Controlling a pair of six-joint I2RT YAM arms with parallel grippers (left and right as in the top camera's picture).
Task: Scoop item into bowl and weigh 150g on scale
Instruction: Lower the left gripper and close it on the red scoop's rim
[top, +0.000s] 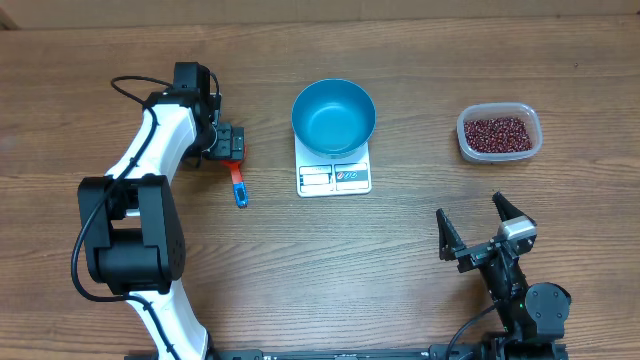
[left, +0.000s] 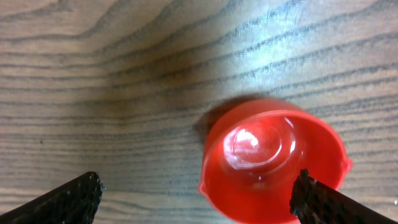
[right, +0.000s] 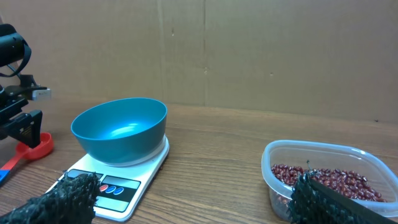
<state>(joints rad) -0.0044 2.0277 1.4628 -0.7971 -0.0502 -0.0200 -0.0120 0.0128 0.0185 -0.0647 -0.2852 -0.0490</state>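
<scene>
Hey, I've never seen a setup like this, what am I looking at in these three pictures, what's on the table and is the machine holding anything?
These are two robot arms at a wooden table. One picture looks down from above; the other two come from small cameras on each arm's wrist, so the dark tips at their lower edges are that arm's own fingers.

In the middle, a blue bowl stands on a white kitchen scale. To the right sits a clear plastic tub of dark red beans. On the left lies a scoop with a red cup and blue handle.

The left claw hangs open over the scoop's red cup. The right claw is open too, near the table's front edge. Neither holds anything.
</scene>
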